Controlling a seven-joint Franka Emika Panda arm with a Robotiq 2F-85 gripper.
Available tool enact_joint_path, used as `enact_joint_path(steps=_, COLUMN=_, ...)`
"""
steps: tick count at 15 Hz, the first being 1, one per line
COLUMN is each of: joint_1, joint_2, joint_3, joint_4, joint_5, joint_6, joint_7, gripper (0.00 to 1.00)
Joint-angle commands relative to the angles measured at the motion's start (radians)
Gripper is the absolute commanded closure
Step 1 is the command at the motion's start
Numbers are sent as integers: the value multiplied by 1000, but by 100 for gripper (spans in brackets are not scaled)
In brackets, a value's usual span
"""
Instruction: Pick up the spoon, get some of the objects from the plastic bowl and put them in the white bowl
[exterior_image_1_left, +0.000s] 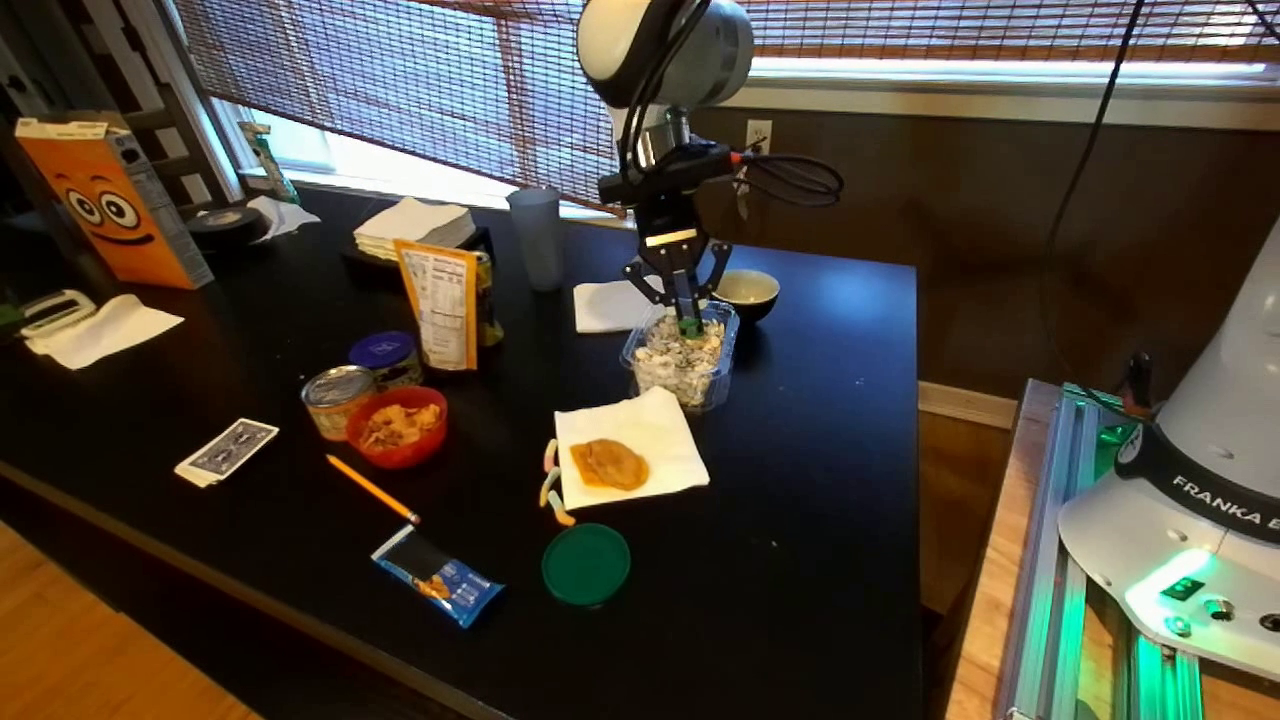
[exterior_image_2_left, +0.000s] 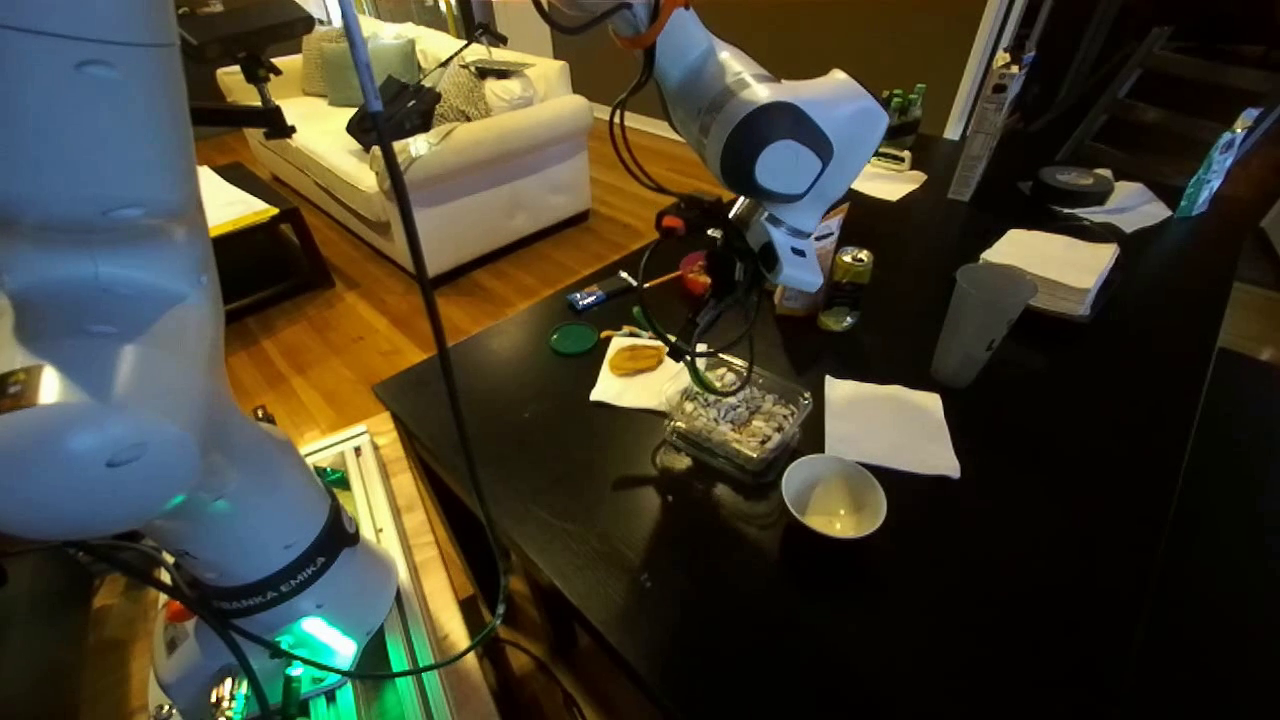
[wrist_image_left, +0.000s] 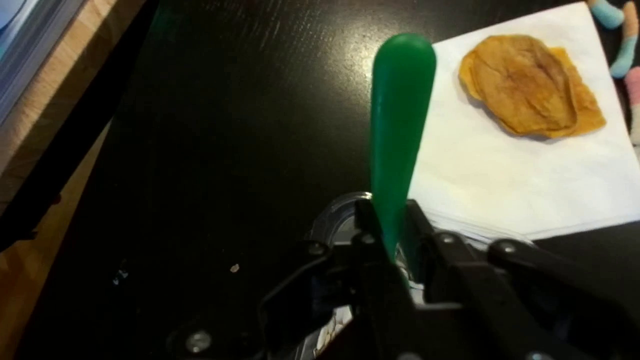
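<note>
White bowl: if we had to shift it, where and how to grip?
I'd pinch the white bowl by its rim from above, one jaw inside, one outside, on the side away from the plastic bowl. It stands upright, mouth open, with the plastic bowl close on the other side. The gripper would first have to release the green spoon.

Rounded white arm (exterior_image_2_left: 845, 105), black FRANKA EMIKA band (exterior_image_2_left: 288, 583), looped cables (exterior_image_1_left: 815, 183), black gripper (wrist_image_left: 391, 220), blurred screws (wrist_image_left: 198, 342), probably metal

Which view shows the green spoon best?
Wrist view: the green spoon shows its handle large and uncovered up to the gripper, far end hidden. Both exterior views show only small green parts of it by the gripper.
</note>
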Motion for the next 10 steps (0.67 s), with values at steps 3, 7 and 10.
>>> enact_joint_path(steps=3, joint_1=-47, joint_2=10, joint_3=-12, joint_4=7, joint_5=91, joint_6=-101, joint_7=-266, gripper=96)
enact_joint_path(steps=7, joint_1=-59, joint_2=55, joint_3=-25, joint_4=46, joint_5=131, joint_6=-180, joint_7=-370, gripper=96)
enact_joint_path(steps=10, joint_1=-67, joint_2=92, joint_3=-25, joint_4=72, joint_5=178, joint_6=-203, joint_7=-415, gripper=96)
